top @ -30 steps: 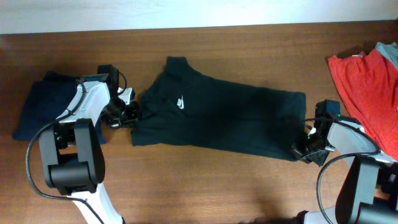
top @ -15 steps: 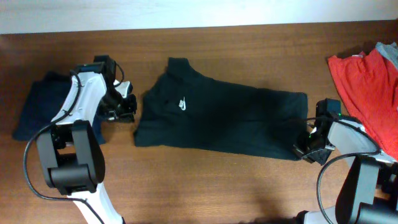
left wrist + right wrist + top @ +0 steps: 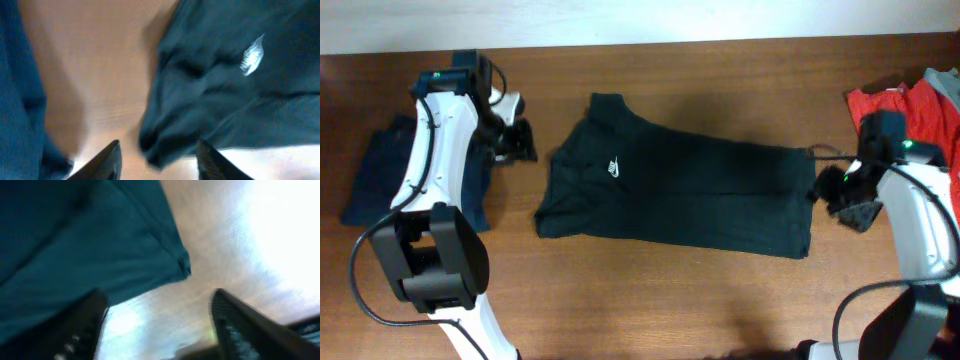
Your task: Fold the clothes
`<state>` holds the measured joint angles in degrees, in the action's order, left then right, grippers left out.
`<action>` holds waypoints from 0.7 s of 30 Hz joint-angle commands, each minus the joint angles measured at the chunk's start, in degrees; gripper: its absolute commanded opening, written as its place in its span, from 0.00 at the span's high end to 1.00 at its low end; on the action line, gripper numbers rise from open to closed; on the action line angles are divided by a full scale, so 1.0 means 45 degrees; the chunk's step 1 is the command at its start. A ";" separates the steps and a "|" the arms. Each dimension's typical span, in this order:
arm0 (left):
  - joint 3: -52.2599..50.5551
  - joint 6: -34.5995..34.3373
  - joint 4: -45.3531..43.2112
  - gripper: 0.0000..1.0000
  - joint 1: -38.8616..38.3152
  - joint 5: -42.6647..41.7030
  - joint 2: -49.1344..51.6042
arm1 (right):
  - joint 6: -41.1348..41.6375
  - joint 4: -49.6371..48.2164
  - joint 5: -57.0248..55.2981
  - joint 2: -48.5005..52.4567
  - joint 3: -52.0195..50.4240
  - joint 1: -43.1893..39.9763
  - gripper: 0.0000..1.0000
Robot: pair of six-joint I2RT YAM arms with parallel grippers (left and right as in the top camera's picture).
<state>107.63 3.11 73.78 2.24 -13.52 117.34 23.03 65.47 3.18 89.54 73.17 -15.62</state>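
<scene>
The black T-shirt [image 3: 670, 195] lies flat mid-desk [image 3: 650, 300], collar left, hem right, logo [image 3: 612, 167] up, lightly creased. The left pincer [image 3: 517, 143] by the collar end and the right pincer [image 3: 838, 192] at the hem are both released and empty. It looks between folds: next, pinch edges and carry them over.

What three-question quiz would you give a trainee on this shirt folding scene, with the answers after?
1. True or false: the left pincer is clamped on the black T-shirt.
2. Which garment lies farthest right in the overhead view? A navy, B red, C white.
3. Fill in: the right pincer has its jaws ___.
Key: 1 false, it hangs open, off the shirt. 2 B, the red garment. 3 open, holding nothing.
</scene>
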 commanded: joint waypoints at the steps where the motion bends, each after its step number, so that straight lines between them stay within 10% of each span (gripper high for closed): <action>1: 0.0525 0.1248 -0.1030 0.46 -0.0500 -0.1695 0.0063 | -0.1715 -0.0617 0.1409 -0.0223 0.0937 -0.0034 0.23; 21: 0.0529 0.0636 -0.7378 0.44 -0.2050 -0.2191 0.2123 | -0.3055 -0.5537 0.2875 0.3070 0.1078 -0.0049 0.19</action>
<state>109.32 7.20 42.15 -7.31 -21.12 123.81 10.07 41.23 15.18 102.35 77.45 -15.62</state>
